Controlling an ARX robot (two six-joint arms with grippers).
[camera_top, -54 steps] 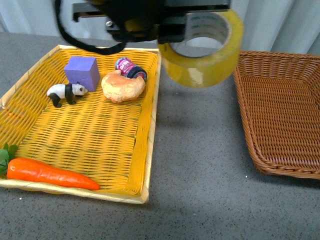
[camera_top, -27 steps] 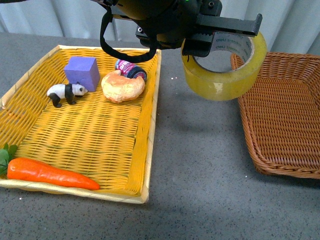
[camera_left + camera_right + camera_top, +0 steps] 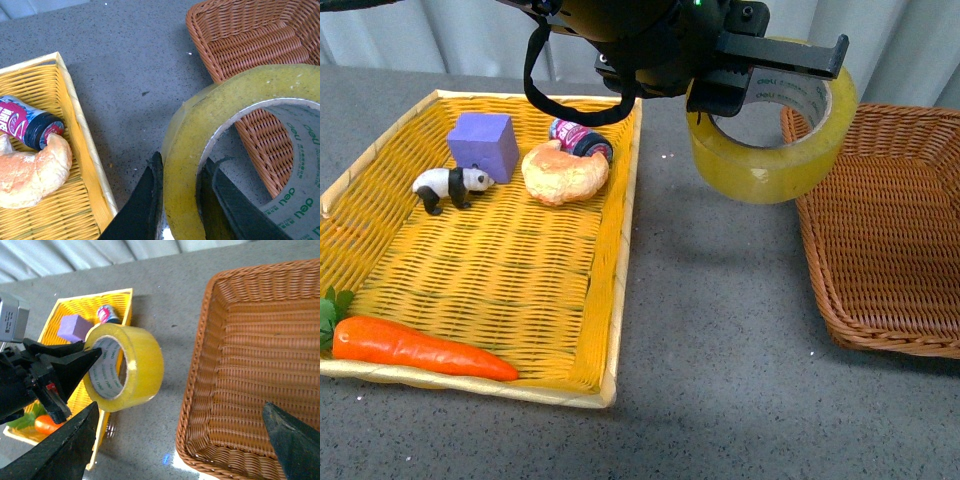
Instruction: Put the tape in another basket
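My left gripper is shut on the tape, a wide yellowish roll with a white printed core. It hangs in the air over the grey table between the two baskets, just left of the brown wicker basket's left rim. In the left wrist view the fingers pinch the roll's wall, one outside and one inside the ring. In the right wrist view the tape hangs left of the brown basket, and my right gripper is open and empty above that basket's edge.
The yellow woven tray on the left holds a purple cube, a toy panda, a croissant, a small can and a carrot. Grey table lies between the baskets.
My left gripper has carried the tape to the right, from beside the yellow tray's corner to the brown basket's left rim. In the last half second it barely moved.
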